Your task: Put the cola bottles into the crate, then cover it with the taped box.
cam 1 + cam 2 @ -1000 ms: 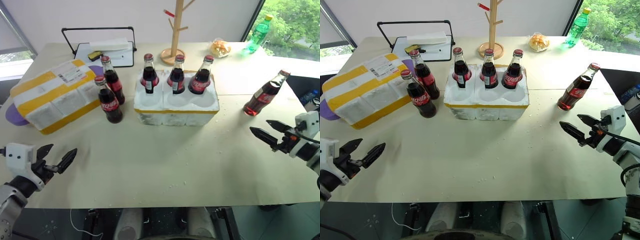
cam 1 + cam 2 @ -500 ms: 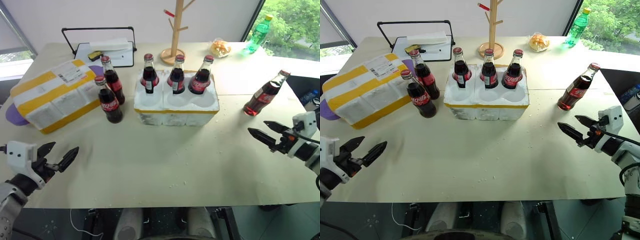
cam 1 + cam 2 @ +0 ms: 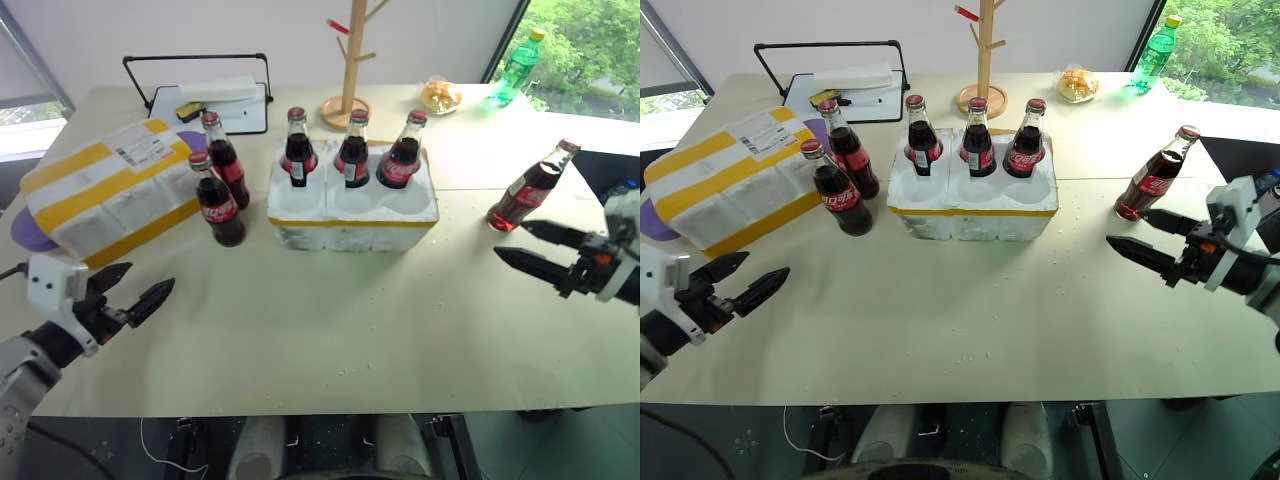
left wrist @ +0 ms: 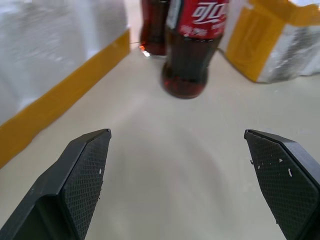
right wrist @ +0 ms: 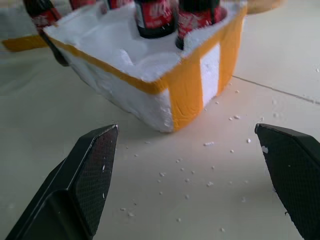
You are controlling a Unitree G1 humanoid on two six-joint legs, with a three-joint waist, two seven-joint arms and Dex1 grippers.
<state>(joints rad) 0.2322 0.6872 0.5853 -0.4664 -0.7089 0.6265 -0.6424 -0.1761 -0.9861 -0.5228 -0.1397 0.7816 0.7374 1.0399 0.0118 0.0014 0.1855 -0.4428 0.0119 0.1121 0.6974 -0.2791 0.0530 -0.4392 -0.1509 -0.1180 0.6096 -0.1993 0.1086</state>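
Note:
The white styrofoam crate (image 3: 350, 232) with a yellow strip stands mid-table, and three cola bottles (image 3: 352, 152) fill its back wells. Two more cola bottles (image 3: 217, 203) stand on the table just left of it. A further bottle (image 3: 527, 190) stands alone at the right. The taped box (image 3: 110, 190) lies at the left. My left gripper (image 3: 150, 280) hovers open and empty near the front left, pointing at the nearer bottle (image 4: 192, 55). On the other side, my right gripper (image 3: 512, 240) is open and empty just in front of the lone bottle, facing the crate (image 5: 185, 85).
A wooden rack (image 3: 350, 60), a black-framed tray (image 3: 210, 95), a bag of snacks (image 3: 440, 96) and a green plastic bottle (image 3: 517, 65) stand along the far side. Styrofoam crumbs dot the table in front of the crate. The table's front edge runs below both grippers.
My right gripper has risen and shifted left, nearer the lone bottle. My left gripper has crept forward and to the right toward the two standing bottles. Both stay open.

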